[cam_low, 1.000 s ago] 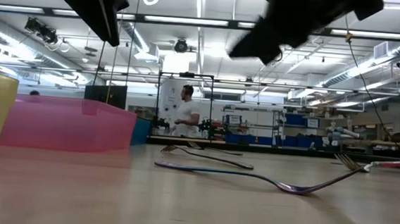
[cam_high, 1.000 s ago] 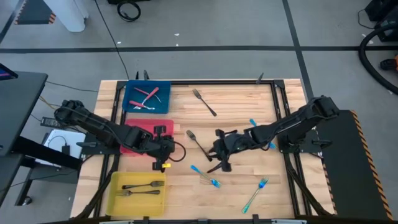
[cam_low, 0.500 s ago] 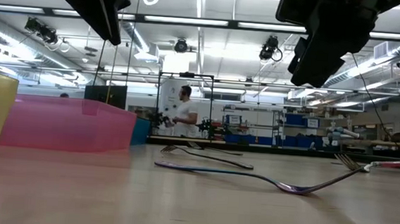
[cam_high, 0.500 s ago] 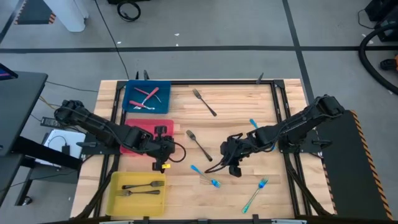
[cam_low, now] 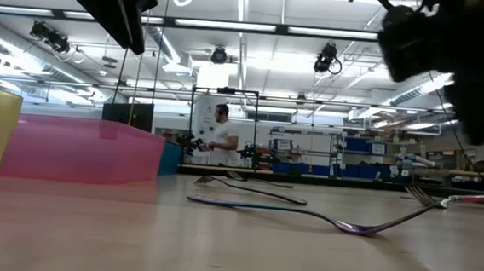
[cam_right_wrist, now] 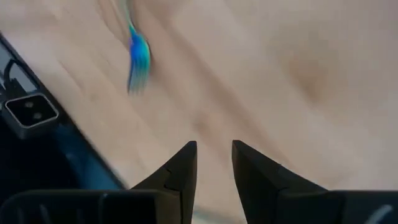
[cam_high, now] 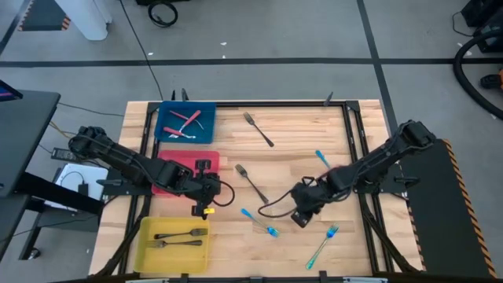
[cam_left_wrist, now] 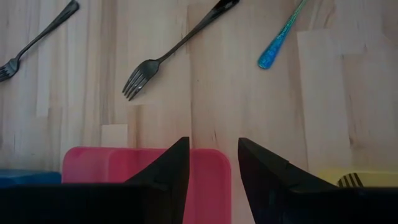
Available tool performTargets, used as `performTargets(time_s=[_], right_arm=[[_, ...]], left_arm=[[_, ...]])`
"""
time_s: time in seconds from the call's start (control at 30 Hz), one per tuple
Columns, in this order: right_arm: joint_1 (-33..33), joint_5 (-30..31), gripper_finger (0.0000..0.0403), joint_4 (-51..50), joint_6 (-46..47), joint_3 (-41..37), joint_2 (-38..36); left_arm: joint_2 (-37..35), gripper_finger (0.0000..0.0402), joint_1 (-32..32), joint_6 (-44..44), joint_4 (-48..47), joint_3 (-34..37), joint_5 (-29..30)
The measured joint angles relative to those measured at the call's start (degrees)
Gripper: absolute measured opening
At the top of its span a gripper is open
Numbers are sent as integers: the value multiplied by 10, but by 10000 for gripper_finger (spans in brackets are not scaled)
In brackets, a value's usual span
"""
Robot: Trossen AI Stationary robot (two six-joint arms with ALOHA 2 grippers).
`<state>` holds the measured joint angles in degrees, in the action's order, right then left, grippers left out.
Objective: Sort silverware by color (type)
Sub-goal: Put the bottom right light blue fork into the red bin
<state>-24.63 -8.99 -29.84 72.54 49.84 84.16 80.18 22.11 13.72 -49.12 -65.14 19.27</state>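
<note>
The silverware lies scattered on the wooden table. Two dark forks lie at the far middle and the centre. Two crossed blue forks lie near the centre, one blue fork at the near right and another farther back on the right. My right gripper hovers open between the crossed pair and the near-right fork, with a centre blue fork's tines showing ahead of it. My left gripper hangs open over the red bin's right edge, holding nothing.
Three bins stand along the left: a blue bin with red forks, a red bin, and a yellow bin with two dark forks. A black frame rail runs along the table's right side. Bare wood lies at the far right.
My right gripper has swung from beside the centre dark fork toward the table's right and near edges, sinking a little and rolling its wrist about. The forks have stayed where they lay.
</note>
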Motion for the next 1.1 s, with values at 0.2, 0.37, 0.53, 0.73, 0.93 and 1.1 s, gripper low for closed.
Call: performTargets(time_s=[0.2,0.37,0.53,0.73,0.93,1.1], right_arm=[[-74,-16,108,-5,183,0,0],[-132,-12,107,-6,265,0,0],[-168,0,107,-20,168,0,0],[-209,100,107,-26,-66,0,0],[-231,141,107,-22,-151,-7,2],[-245,93,107,39,-151,-46,28]], left_arm=[[0,137,0,0,0,0,0],[0,137,0,-12,0,0,0],[0,137,-2,-24,2,0,0],[0,137,-2,-24,17,0,0],[0,137,-2,-24,26,0,0],[0,137,-2,-23,26,0,0]])
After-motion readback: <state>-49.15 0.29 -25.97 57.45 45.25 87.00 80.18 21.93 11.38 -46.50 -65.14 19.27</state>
